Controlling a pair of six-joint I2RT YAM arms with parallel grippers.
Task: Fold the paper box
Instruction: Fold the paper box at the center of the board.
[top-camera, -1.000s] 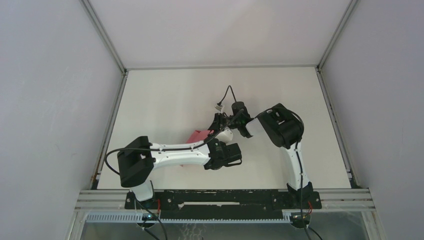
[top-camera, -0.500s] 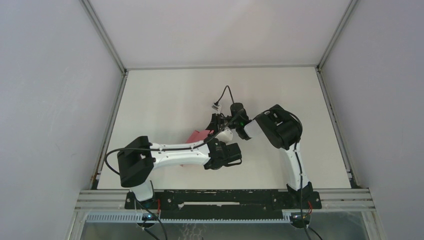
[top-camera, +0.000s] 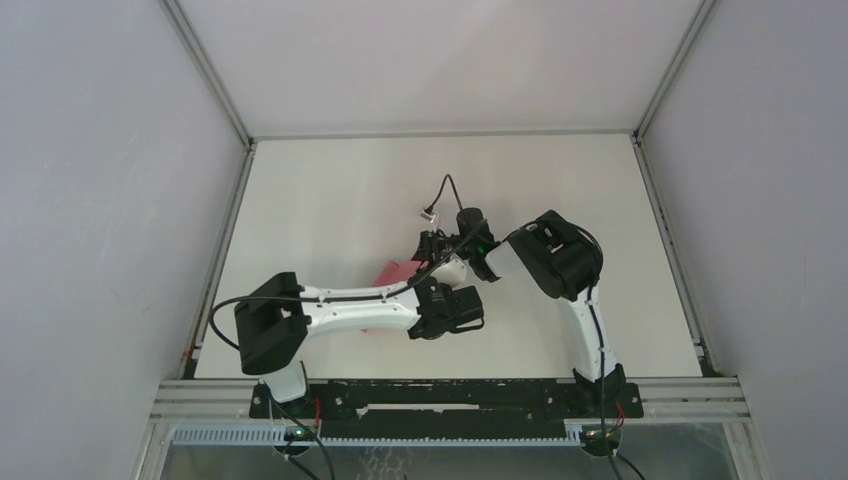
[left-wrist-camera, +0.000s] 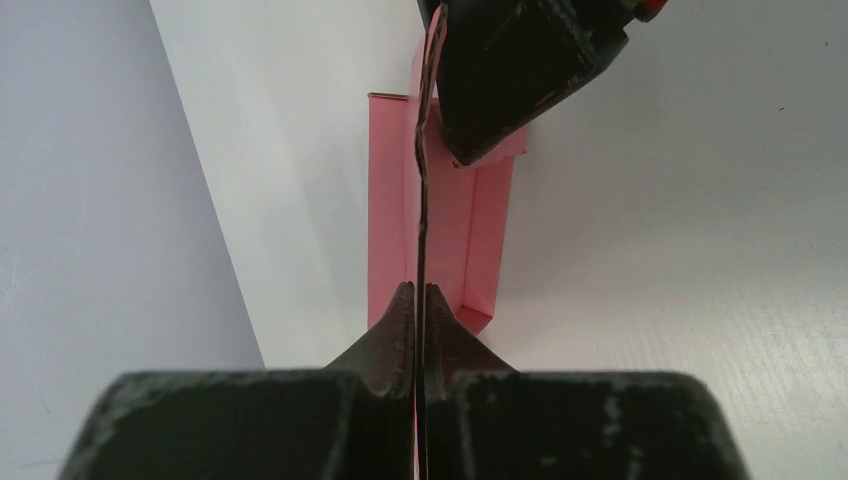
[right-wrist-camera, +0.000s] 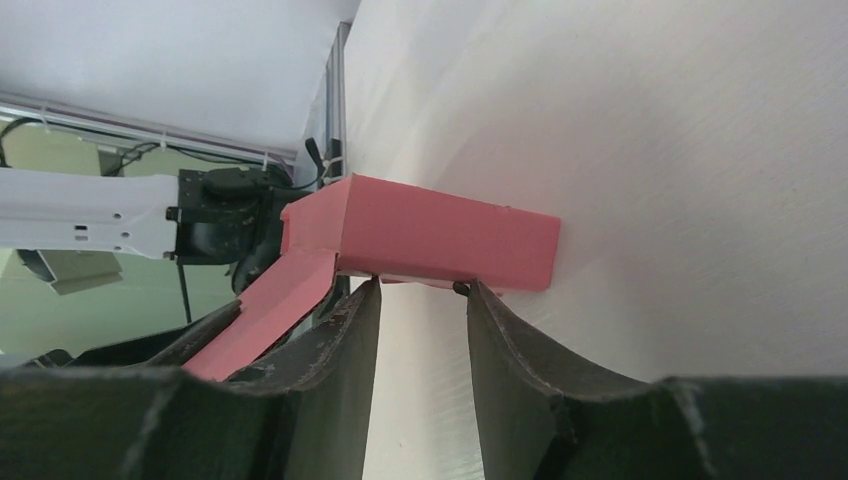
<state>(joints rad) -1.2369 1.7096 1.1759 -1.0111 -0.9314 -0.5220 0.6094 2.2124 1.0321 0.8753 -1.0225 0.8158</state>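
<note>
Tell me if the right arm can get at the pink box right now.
Probably yes. The right end effector is open, its tips right at the lower edge of the pink box, with nothing between them. The left end effector is shut on a flap and does not seem to block that approach.

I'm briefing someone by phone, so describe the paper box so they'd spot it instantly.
Start at the white table and look near its middle. The paper box is the partly folded cardboard piece there, its thin edge pinched in the left end effector. It is the only pink thing in sight.
</note>
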